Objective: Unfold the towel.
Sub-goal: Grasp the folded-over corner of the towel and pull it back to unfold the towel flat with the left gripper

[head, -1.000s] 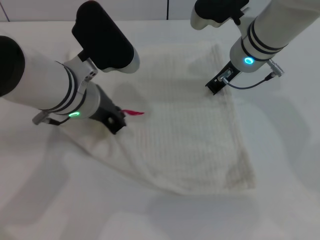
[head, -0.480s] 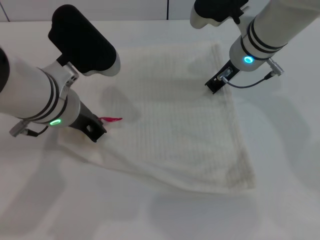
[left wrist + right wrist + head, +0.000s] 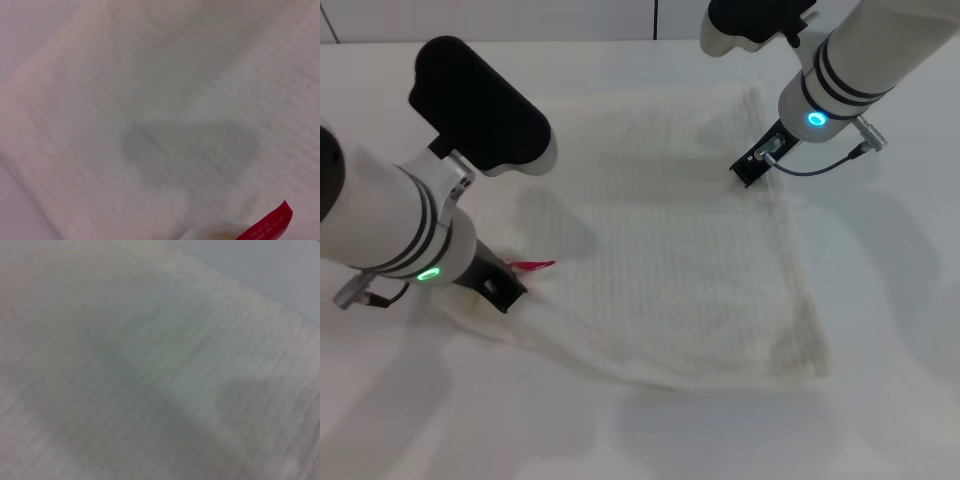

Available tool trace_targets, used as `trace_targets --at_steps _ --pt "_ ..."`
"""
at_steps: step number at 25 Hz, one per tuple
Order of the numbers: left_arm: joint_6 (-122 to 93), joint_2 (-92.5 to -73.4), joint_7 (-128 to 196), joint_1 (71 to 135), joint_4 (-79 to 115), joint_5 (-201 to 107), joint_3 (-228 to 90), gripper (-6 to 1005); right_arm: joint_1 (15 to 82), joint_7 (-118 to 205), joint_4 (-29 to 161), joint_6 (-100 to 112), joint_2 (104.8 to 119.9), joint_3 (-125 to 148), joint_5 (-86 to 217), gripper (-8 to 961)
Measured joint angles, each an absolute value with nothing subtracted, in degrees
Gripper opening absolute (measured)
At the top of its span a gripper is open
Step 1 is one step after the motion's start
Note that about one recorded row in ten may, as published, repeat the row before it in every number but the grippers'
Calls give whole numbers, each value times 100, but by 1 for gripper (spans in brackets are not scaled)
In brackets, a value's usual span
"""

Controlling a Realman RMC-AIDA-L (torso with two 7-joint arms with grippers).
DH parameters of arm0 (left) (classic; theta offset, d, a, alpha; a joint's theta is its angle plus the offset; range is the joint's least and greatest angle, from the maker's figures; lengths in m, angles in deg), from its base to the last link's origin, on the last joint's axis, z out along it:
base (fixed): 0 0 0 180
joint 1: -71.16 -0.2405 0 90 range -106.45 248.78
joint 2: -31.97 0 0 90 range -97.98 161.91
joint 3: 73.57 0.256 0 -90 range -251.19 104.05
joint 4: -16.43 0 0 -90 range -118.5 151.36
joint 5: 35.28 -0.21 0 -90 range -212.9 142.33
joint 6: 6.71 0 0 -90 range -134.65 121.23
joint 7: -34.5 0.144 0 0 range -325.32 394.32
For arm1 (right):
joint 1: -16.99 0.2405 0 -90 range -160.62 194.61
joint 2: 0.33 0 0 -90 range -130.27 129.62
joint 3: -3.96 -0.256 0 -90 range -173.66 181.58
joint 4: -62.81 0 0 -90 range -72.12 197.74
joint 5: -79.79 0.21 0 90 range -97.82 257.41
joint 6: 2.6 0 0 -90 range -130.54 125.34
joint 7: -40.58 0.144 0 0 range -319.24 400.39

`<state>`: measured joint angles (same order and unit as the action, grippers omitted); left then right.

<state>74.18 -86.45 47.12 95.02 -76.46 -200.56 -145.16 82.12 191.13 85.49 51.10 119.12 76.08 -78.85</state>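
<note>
The cream-white ribbed towel point(image 3: 680, 260) lies spread over the middle of the white table. My left gripper point(image 3: 505, 292) is at the towel's near left corner and is shut on it, with the small red tag point(image 3: 532, 266) sticking out beside it. The cloth is drawn out in a low fold toward that gripper. My right gripper point(image 3: 748, 172) sits low on the towel near its far right edge. The left wrist view shows the cloth point(image 3: 175, 100) close up with the red tag point(image 3: 267, 225). The right wrist view shows ribbed cloth point(image 3: 150, 380) and some bare table at the top right.
The white table point(image 3: 880, 300) extends around the towel on all sides. A wall edge point(image 3: 620, 20) runs along the back. A cable point(image 3: 820, 168) hangs from the right wrist above the towel's right edge.
My left gripper has pulled the towel's tagged corner to the left and toward the near edge, spreading the cloth wider. The right arm has not moved.
</note>
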Motion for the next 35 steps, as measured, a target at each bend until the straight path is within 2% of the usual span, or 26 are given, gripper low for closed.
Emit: trace_targets --at_steps 35 --pt "8060 -8621 4216 9163 -8158 -20089 -14549 100 8203 19113 8548 5159 11904 7618 -7885 -1"
